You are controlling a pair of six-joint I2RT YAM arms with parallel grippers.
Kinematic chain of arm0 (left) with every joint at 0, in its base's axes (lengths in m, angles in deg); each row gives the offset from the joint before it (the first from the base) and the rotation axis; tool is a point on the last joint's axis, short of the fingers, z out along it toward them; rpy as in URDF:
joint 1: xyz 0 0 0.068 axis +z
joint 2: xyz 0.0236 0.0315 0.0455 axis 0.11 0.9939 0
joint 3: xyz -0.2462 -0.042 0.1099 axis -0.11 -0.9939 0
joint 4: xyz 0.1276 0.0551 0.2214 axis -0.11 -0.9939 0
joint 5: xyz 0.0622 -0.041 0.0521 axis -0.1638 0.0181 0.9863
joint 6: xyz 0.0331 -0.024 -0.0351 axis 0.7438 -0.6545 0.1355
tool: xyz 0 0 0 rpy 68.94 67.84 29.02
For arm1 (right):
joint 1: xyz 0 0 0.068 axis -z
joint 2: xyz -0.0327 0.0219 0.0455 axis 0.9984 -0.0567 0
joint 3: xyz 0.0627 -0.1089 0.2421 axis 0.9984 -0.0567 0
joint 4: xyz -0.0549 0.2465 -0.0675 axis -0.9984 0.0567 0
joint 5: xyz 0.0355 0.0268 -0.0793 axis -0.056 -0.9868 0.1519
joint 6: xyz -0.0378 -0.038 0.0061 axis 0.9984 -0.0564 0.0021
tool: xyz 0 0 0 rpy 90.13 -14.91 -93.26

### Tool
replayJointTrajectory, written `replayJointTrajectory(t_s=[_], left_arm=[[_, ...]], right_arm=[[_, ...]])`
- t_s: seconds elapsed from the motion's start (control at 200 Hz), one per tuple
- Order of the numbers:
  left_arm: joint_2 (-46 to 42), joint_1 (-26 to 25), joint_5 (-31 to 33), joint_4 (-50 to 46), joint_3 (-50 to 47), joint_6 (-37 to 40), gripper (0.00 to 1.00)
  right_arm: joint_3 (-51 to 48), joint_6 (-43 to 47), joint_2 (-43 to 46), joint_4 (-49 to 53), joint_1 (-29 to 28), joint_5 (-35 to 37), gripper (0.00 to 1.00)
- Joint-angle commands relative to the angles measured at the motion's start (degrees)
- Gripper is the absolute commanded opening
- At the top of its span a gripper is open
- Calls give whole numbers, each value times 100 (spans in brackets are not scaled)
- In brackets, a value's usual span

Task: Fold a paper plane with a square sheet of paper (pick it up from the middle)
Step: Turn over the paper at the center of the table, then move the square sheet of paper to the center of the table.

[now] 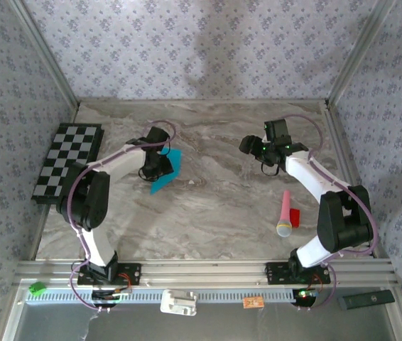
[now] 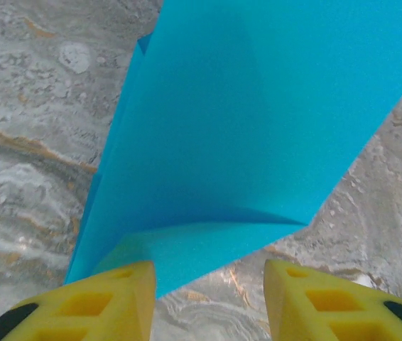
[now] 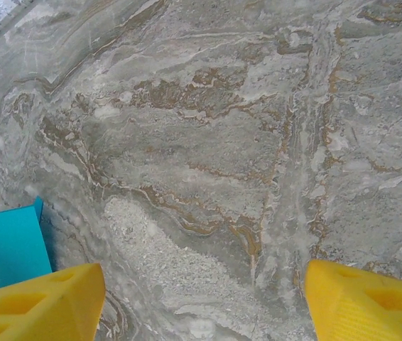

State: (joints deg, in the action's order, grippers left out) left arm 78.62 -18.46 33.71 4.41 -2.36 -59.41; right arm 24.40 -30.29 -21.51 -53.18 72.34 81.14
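A marbled grey-brown worktop (image 1: 208, 213) is lying inside an enclosure of pale floral walls (image 1: 187, 42). From above, the left arm is reaching out so that the left fingers (image 1: 155, 168) are hanging at the near-left edge of the teal sheet of paper (image 1: 167, 170), already folded into a narrower slanted shape on the left-centre of the worktop; their spread is too small to read here. The right fingers (image 1: 252, 147) are hovering over bare marble, well apart from the sheet. A checkered board (image 1: 66, 160) is sitting at the far left and a pink-and-red stick (image 1: 285, 213) is lying near the right arm. From the left wrist, the sheet of paper (image 2: 258, 128) is tapering toward the camera, with layered edges showing along its left side and a near flap lifting slightly. The yellow left fingers (image 2: 109, 302) are standing spread, pinching nothing; the flap's edge is reaching one finger, though contact cannot be told. From the right wrist, the right fingers (image 3: 37, 302) are also spread wide over marble, with a teal corner of the sheet (image 3: 13, 241) just beside one of them. The step looks like taking hold of the fold. Doing it well probably means straddling that lifted flap, closing gently so the layers are staying aligned, and steadying the far side.
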Motion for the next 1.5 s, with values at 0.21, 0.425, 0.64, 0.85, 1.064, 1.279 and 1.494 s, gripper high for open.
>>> replayJointTrajectory(t_s=[0.21, 0.425, 0.64, 0.85, 1.064, 1.279, 1.494], left_arm=[[693, 104, 235, 29, 409, 341, 39], [871, -70, -108, 162, 418, 955, 36], [946, -572, -544, 209, 486, 1529, 34], [720, -729, -1165, 506, 536, 1072, 37], [238, -669, -1084, 447, 425, 437, 37], [196, -660, -1046, 543, 16, 222, 26], [278, -502, -798, 664, -139, 58, 16]], right_arm=[[83, -52, -59, 67, -65, -86, 76], [104, -51, -134, 73, -83, -133, 75], [87, -114, -252, 32, -162, -195, 75], [40, -264, -457, -59, -328, -336, 74], [69, -368, -687, -202, -551, -550, 73], [137, -484, -882, -286, -689, -654, 72], [144, -595, -996, -369, -864, -768, 72]])
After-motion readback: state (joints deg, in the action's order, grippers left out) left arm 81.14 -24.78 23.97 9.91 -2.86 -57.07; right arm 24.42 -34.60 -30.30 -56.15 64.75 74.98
